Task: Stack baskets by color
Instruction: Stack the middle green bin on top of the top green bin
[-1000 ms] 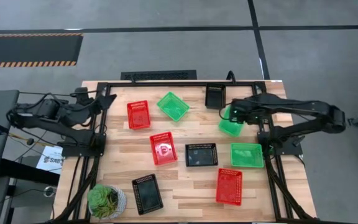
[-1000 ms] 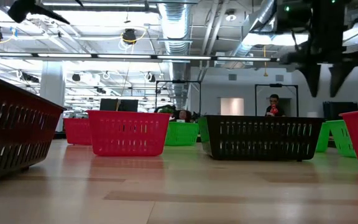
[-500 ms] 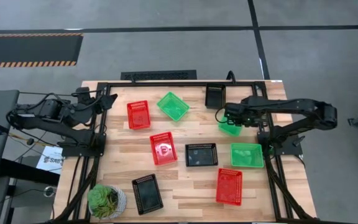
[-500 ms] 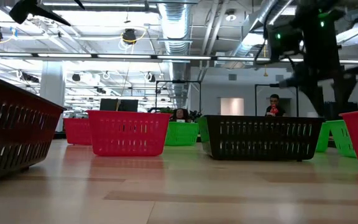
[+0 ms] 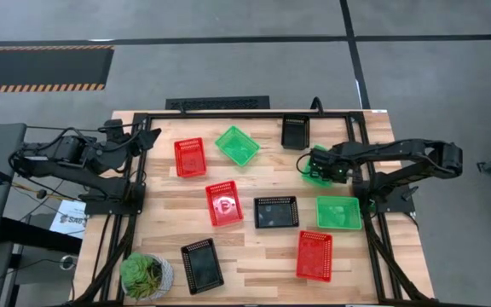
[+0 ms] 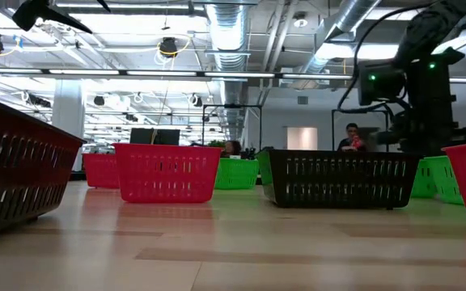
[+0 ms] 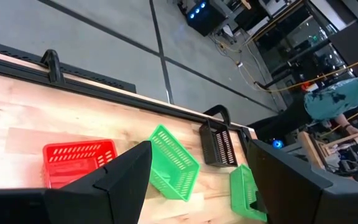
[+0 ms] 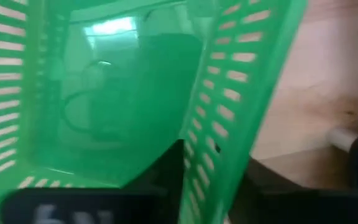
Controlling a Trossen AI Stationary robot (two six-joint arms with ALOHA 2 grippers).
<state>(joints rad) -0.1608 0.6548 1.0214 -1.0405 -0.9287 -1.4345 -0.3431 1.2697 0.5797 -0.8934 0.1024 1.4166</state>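
Green basket (image 5: 316, 173) in right gripper (image 5: 321, 165)

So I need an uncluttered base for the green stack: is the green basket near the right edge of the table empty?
Empty. From above, the green basket shows only its bare mesh floor, nothing inside.
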